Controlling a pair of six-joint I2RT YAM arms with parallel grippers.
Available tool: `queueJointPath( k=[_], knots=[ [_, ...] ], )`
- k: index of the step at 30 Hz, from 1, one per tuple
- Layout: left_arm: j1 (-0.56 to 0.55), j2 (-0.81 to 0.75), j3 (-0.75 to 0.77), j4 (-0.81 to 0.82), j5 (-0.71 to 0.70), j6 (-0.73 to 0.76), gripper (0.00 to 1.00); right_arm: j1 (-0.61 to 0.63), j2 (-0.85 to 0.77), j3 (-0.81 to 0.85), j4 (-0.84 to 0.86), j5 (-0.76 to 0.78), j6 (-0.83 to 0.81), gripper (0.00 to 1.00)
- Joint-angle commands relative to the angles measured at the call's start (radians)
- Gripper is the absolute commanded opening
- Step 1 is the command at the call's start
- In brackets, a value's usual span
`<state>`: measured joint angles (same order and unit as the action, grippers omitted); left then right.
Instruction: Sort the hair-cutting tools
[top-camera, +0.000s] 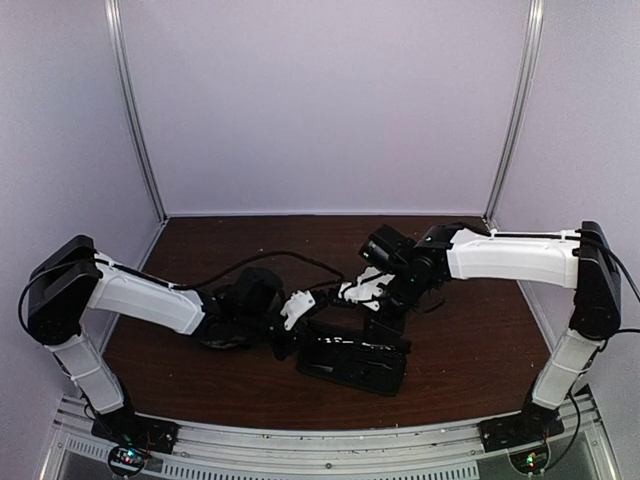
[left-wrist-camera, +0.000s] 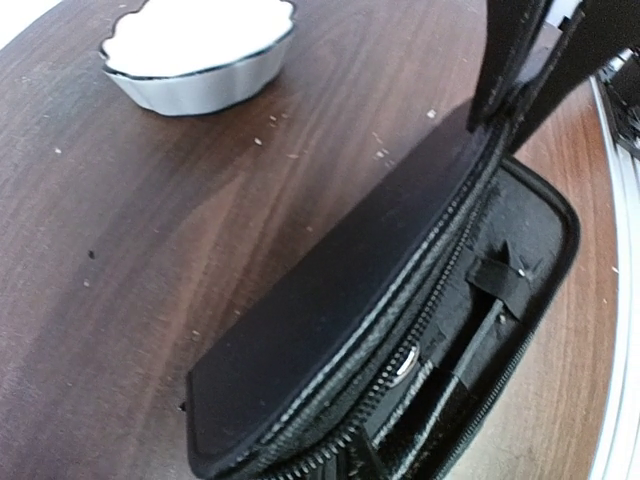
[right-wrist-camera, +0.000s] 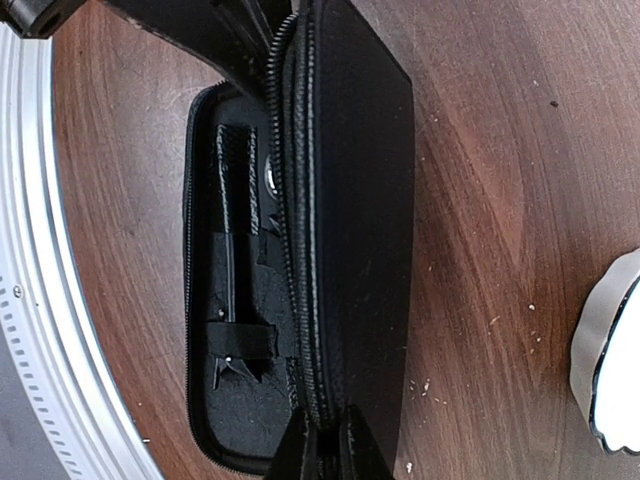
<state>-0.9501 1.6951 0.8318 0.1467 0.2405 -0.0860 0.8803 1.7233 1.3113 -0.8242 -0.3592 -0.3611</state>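
Left claw (left-wrist-camera: 510, 100) and right claw (right-wrist-camera: 325, 440) each pinch the flat black zip case (right-wrist-camera: 350, 200) ajar by its lid, while slim black tools (right-wrist-camera: 232, 210), perhaps beside silver scissors (right-wrist-camera: 270, 178), lie strapped just beneath, already sorted.

The raised lid of the case (right-wrist-camera: 350, 200) hides most of its inside: of the scissors (right-wrist-camera: 270, 175) only a silver glint shows. The picture's edge cuts off the plate (left-wrist-camera: 200, 60). The left hand (left-wrist-camera: 515, 110) grips the lid.
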Motion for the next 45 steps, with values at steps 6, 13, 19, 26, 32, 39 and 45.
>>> queueJointPath(
  k=[6, 13, 19, 26, 32, 39, 45],
  knots=[
    [-0.050, -0.039, 0.003, -0.049, -0.023, 0.037, 0.29, 0.175, 0.020, -0.100, 0.045, -0.002, -0.102, 0.00],
    [-0.079, -0.152, -0.117, -0.095, -0.062, -0.027, 0.35, 0.255, 0.048, -0.173, 0.081, 0.057, -0.119, 0.00],
    [-0.096, -0.306, -0.231, -0.120, -0.047, -0.097, 0.36, 0.294, 0.061, -0.214, 0.106, 0.105, -0.145, 0.00],
    [-0.077, -0.450, -0.320, -0.121, -0.270, -0.192, 0.38, 0.351, 0.063, -0.284, 0.139, 0.144, -0.174, 0.00],
    [-0.022, -0.347, -0.294, -0.067, -0.250, -0.174, 0.39, 0.381, 0.069, -0.299, 0.109, 0.146, -0.200, 0.20],
    [0.007, -0.229, -0.203, -0.049, -0.203, -0.162, 0.39, 0.381, -0.061, -0.309, 0.047, 0.116, -0.229, 0.47],
    [0.047, -0.219, -0.189, -0.025, -0.184, -0.116, 0.38, 0.379, -0.122, -0.303, 0.066, 0.171, -0.233, 0.46]
  ],
)
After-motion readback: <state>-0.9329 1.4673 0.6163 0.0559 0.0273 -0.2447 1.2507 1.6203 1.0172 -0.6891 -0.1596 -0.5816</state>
